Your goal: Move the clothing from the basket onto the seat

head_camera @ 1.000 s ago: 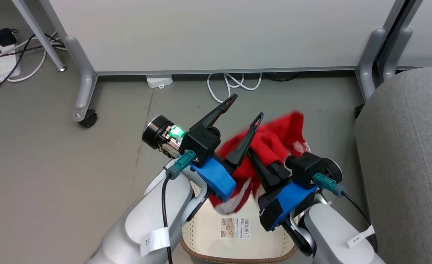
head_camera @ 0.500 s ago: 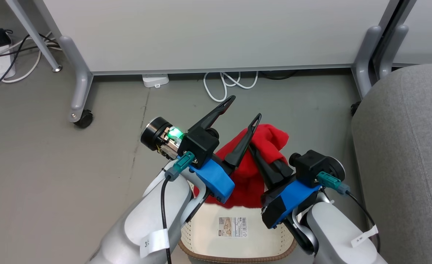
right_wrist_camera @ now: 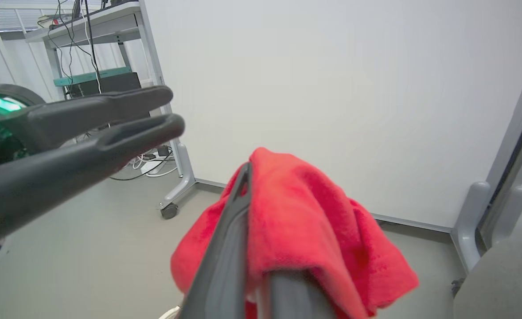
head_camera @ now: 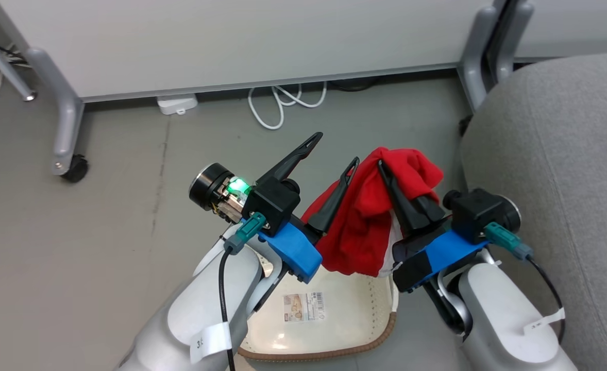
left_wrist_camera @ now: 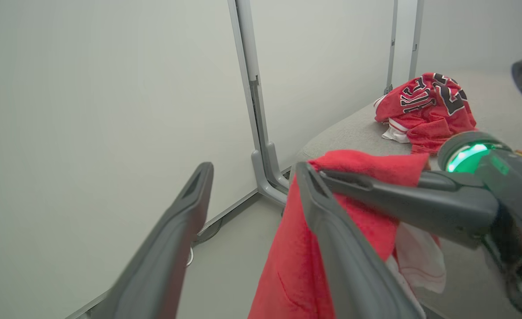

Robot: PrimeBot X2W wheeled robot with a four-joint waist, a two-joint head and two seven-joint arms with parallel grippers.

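A plain red garment with white trim hangs above the cream basket, and my right gripper is shut on its top fold. In the right wrist view the cloth drapes over that gripper's fingers. My left gripper stands open just left of the cloth, nothing between its fingers. The second red garment, with black-and-white lettering, lies bunched on the grey seat. That seat is at the right of the head view. The basket's floor shows a printed label.
A white partition panel on grey wheeled legs stands behind. White cables and a power strip lie on the grey floor at its foot. A desk with cables is at the far left in the right wrist view.
The camera has turned toward the seat. My right gripper has risen and shifted right with the red garment, which now hangs higher over the basket. The left gripper stays open.
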